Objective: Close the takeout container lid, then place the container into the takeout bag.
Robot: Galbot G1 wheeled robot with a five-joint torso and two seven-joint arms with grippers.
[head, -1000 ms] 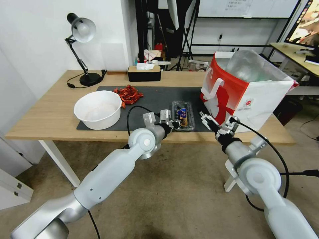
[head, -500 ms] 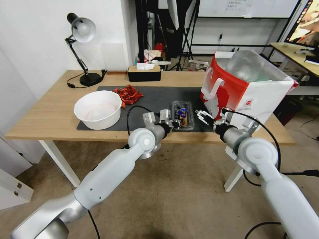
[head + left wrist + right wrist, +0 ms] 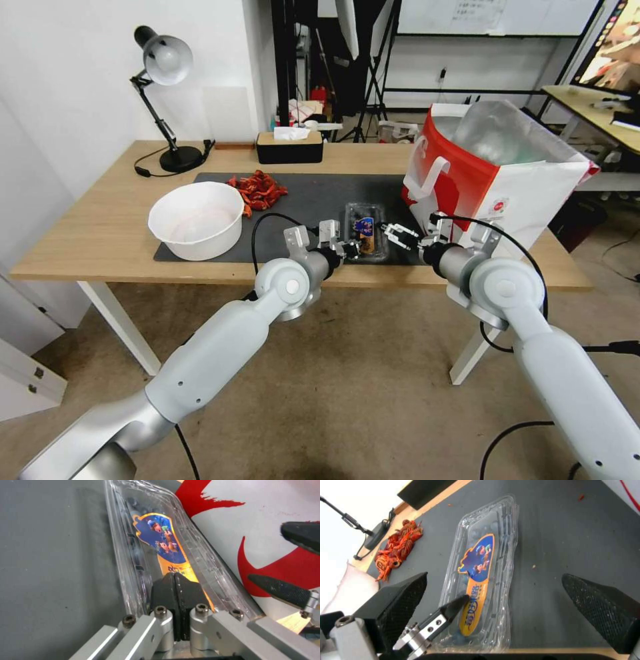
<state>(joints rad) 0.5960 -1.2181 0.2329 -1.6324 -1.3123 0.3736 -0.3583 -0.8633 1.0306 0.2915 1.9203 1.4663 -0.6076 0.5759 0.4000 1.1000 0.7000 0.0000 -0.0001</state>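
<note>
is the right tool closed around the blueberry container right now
No: the right tool has its fingers spread wide apart above the takeout container, touching neither side of it.

A white wall and black desk lamp fill the upper left, above a wooden tabletop and beige floor.

Takeout container: small clear clamshell, dark blueberries inside, flat on the dark mat, centre of head frame near the table's front edge. Lid is down on top; its oblong label is blue and orange. Can't tell if it's latched. Takeout bag: large, red-and-white, white handles, small red logo, silvery lining, upright and open-topped, right of centre, just beside the container.
</note>
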